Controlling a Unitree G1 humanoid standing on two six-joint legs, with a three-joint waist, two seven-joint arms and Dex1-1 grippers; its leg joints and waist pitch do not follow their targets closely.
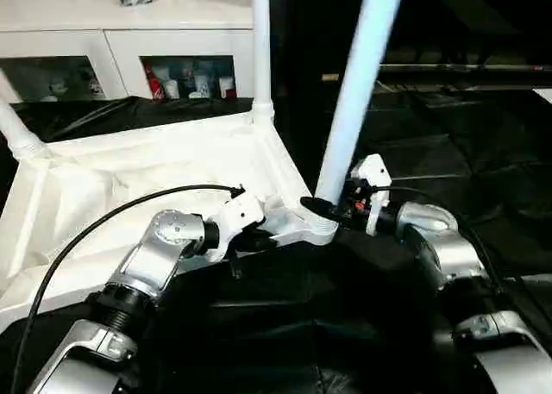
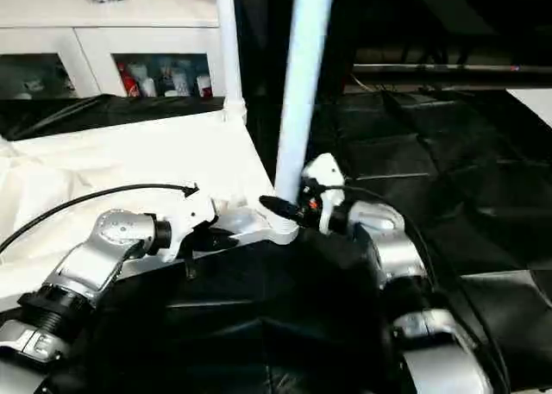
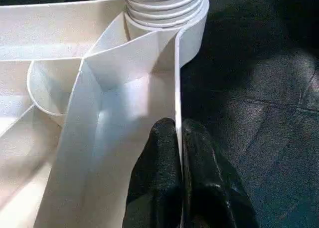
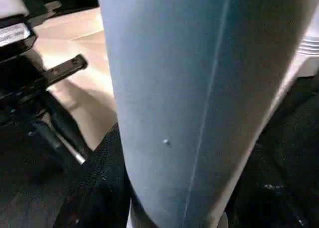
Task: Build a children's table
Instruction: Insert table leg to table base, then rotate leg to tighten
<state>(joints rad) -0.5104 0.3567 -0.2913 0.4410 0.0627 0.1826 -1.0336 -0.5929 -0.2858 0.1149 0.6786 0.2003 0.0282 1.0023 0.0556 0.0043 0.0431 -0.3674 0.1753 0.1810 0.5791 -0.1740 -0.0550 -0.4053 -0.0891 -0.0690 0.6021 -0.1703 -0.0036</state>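
Black sheeting covers the floor where I'm working, with a white glass-door cabinet (image 1: 129,58) along the far side. On that sheeting the tabletop (image 1: 129,187) lies upside down, ribbed underside up. I can count three legs standing in corner sockets: one at the far corner (image 1: 261,40), one at the far left corner (image 1: 17,131) leaning out of view, and the near one (image 1: 358,84) that I'm handling now at the corner closest to me. My left gripper (image 3: 179,158) is pinched shut on the thin rim of the tabletop just beside that socket, steadying it. My right gripper (image 1: 332,209) is clamped around the base of the near leg, right above the socket collar. I judge the job well past halfway: this leg looks seated or nearly so, though I can't tell whether it is fully home, and the fourth corner is out of sight, so a leg may remain, plus turning the table upright.
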